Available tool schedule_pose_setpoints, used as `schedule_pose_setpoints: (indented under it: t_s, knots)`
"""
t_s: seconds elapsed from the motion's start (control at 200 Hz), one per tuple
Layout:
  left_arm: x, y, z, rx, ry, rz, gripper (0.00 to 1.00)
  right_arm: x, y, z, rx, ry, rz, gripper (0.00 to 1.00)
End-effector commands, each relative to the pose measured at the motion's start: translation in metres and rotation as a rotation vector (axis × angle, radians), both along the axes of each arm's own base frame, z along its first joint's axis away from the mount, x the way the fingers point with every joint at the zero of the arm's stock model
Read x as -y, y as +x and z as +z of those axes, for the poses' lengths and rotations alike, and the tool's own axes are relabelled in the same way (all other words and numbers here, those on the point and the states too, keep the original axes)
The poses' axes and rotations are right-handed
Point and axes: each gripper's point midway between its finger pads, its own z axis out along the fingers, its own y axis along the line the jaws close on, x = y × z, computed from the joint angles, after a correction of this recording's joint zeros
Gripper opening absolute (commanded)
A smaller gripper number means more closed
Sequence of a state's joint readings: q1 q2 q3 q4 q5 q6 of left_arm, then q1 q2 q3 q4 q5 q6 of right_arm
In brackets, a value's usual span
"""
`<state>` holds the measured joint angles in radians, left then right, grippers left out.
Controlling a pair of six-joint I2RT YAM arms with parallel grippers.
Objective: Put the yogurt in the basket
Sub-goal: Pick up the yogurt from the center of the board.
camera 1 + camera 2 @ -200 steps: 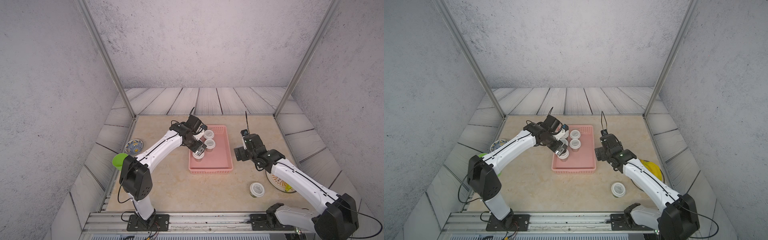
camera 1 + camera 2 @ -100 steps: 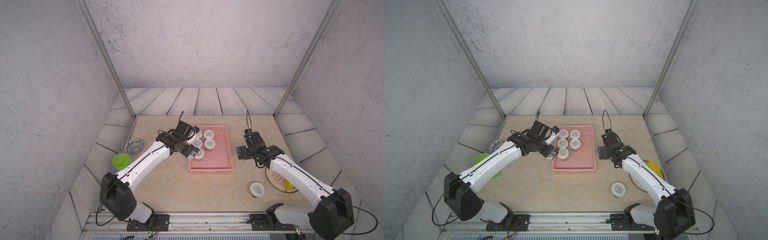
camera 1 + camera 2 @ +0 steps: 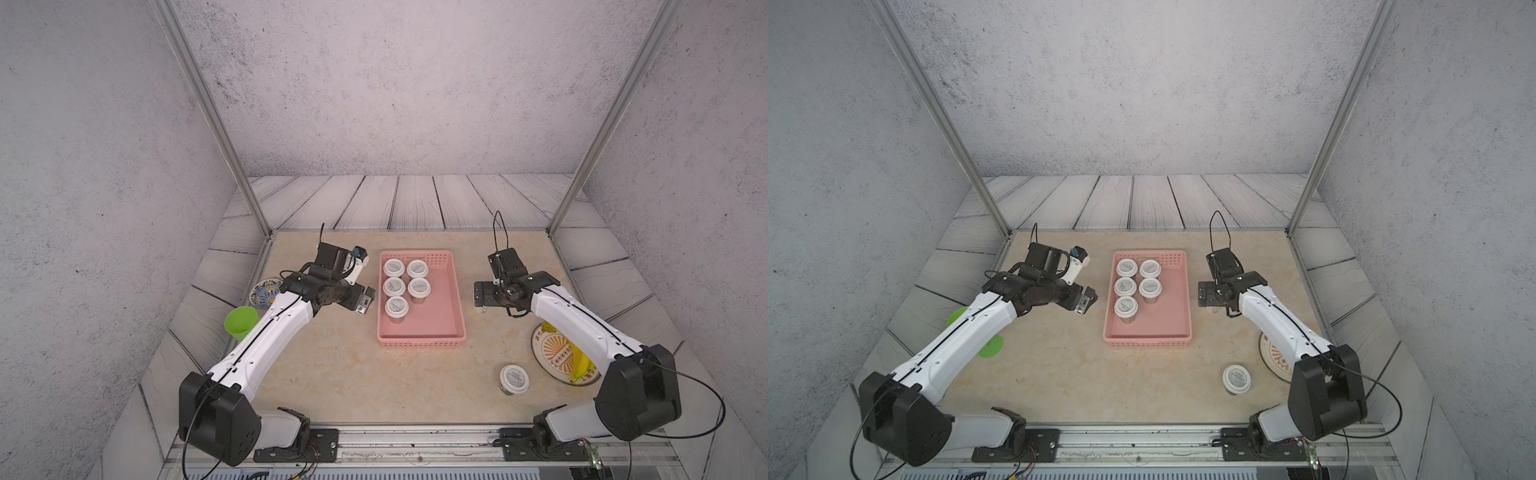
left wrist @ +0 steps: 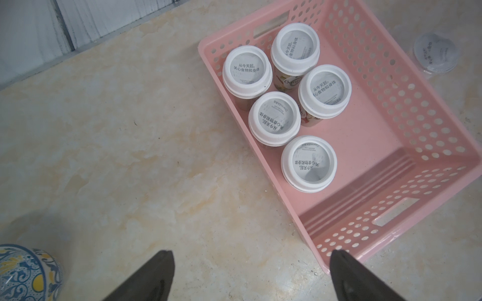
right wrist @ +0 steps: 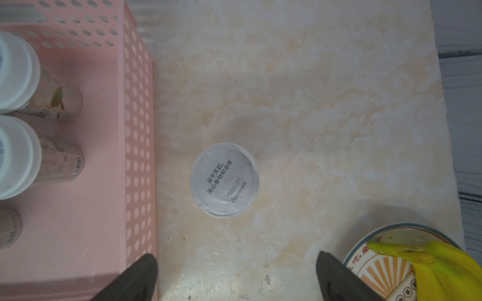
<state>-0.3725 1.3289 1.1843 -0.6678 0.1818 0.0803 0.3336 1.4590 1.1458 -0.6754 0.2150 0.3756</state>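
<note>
- Yogurt cups (image 3: 396, 306): seven in all. Five stand upright in the one pink basket (image 3: 420, 343), clustered in its far left part.
- Sixth cup (image 5: 224, 179) stands on the worktop (image 3: 353, 374) just right of the basket, below the right hand (image 5: 236, 256), whose jaws are wide apart and empty.
- Seventh cup (image 3: 514, 379) stands near the worktop's front right.
- Left hand (image 4: 251, 256) is spread open and empty, just left of the basket.
- Elsewhere: one green cup (image 3: 240, 322), one plate, one blue-patterned bowl, one banana (image 3: 582, 365).

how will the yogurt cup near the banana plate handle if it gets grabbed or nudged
The yogurt cup stands upright with a lid wider than its body, so a high nudge may tip it. On its side, it would probably roll. Its smooth lid looks slippery.
</note>
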Motion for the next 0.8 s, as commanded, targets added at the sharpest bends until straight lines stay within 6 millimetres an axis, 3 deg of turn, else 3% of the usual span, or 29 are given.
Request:
schedule_pose_setpoints:
  t_s: [0.0,0.47,0.791]
  knots:
    - [-0.004,0.003,0.010,0.018,-0.075,0.013,0.99,0.001,0.005,-0.004,-0.041,0.048,-0.049,0.99]
    - [-0.043,0.011,0.021,0.052,-0.169,0.135,0.98,-0.005,0.033,-0.041,-0.171,0.195,-0.101,0.95]
    - [-0.045,0.011,0.019,0.043,-0.194,0.137,0.98,-0.003,0.043,-0.058,-0.198,0.219,-0.109,0.95]
